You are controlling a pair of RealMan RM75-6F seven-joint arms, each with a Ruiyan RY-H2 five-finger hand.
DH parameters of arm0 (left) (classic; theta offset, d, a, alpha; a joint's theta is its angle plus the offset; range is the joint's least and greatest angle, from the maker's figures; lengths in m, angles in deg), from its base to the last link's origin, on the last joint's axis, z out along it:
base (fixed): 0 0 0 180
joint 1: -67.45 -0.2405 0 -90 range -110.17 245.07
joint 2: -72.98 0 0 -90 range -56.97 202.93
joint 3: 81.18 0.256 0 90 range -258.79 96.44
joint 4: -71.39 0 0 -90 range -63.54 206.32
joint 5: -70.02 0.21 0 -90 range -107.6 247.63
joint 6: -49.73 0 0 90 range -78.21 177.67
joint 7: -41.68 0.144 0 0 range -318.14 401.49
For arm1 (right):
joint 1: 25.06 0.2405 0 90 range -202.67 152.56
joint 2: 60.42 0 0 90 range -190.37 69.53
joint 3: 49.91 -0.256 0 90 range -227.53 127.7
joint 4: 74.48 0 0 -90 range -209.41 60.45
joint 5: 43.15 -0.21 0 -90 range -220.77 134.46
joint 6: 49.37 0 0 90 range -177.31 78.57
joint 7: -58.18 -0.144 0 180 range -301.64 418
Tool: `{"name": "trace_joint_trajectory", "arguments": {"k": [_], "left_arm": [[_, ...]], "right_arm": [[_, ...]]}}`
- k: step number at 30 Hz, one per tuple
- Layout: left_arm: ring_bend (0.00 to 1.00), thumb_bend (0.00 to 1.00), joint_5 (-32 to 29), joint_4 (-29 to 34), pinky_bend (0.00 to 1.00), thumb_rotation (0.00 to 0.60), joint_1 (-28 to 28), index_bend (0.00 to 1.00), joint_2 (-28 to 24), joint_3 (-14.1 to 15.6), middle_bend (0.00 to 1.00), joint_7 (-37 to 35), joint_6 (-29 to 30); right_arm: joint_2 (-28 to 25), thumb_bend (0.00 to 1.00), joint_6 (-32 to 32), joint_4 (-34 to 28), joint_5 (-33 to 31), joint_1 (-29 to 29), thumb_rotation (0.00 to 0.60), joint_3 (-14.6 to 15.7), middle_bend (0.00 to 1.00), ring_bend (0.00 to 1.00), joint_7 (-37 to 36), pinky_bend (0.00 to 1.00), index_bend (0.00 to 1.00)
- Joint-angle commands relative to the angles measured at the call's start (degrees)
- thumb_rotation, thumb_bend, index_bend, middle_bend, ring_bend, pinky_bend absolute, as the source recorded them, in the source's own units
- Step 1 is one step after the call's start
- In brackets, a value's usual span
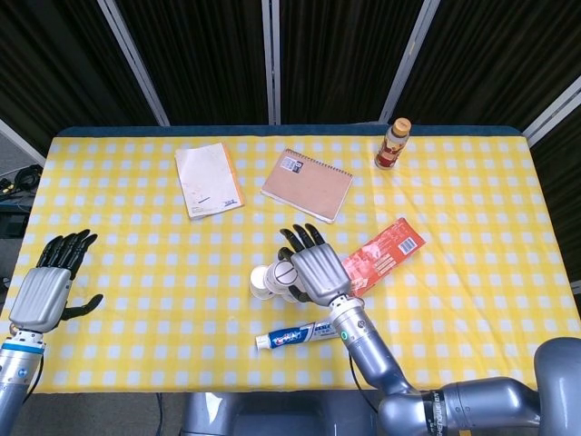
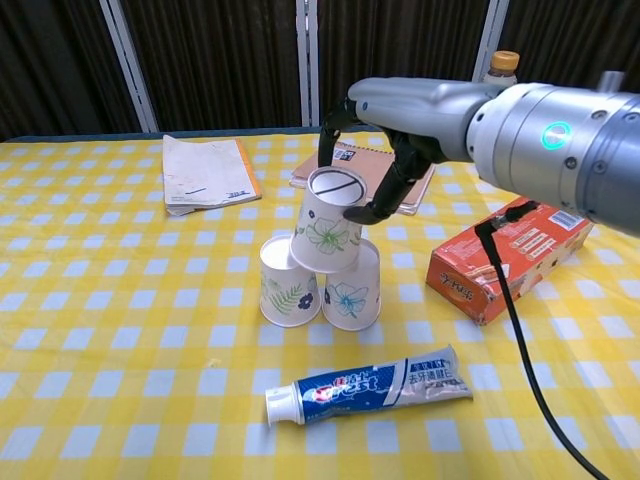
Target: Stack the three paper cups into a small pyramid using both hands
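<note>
While right hand grips top cup by upturned base, cup sits tilted over seam between two base cups, presumably to share load. Full seating: cannot tell; head view blocked by hand. Left hand idle at table edge, fingers spread, holding nothing.

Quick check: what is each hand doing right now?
Left hand: open, holding nothing, off to the side.
Right hand: holding the top paper cup over the two base cups.
</note>
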Motion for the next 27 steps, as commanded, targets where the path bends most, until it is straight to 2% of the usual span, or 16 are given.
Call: {"name": "trace_joint_trajectory", "arguments": {"k": [1,6,8,11,16,22,27], "left_arm": [[0.0,0.25,-0.1,0.0,0.0,0.6,0.0,0.0,0.0,-0.1,0.0,-0.2,-0.1],[0.0,0.25,-0.2,-0.1,0.0,0.6,0.1,0.0,0.0,-0.2,0.0,-0.3,-0.4],[0.0,0.25,-0.2,-0.1,0.0,0.6,0.1,0.0,0.0,-0.3,0.0,-0.4,-0.5],[0.0,0.25,-0.4,-0.1,0.0,0.6,0.1,0.0,0.0,-0.4,0.0,-0.3,-0.6],[0.0,0.25,-0.4,-0.1,0.0,0.6,0.0,0.0,0.0,-0.5,0.0,-0.3,-0.6],[0.0,0.25,-0.5,-0.2,0.0,0.6,-0.1,0.0,0.0,-0.6,0.0,-0.4,-0.6],[0.0,0.25,-0.5,-0.4,0.0,0.6,-0.2,0.0,0.2,-0.5,0.0,0.0,-0.6]], "right_arm": [[0.4,0.25,-0.1,0.5,-0.2,0.2,0.6,0.2,0.09,0.0,-0.4,0.04,0.48],[0.7,0.25,-0.4,1.5,0.0,0.6,0.6,0.6,0.09,0.0,-0.6,0.04,0.47],[0.8,0.23,-0.1,1.4,-0.5,0.7,0.6,1.0,0.07,0.0,-0.7,0.03,0.43],[1.1,0.19,-0.4,1.1,-0.4,1.0,0.6,1.1,0.02,0.0,-1.0,0.02,0.31],[1.3,0.14,-1.3,0.5,1.0,0.9,0.6,1.2,0.0,0.0,-1.8,0.01,0.21],[0.1,0.14,-3.1,-1.3,2.4,0.4,0.6,1.8,0.0,0.0,-1.5,0.01,0.18],[-4.0,0.14,-6.1,-5.2,7.9,-3.0,0.6,4.5,0.0,0.0,-3.3,0.0,0.18]]}}
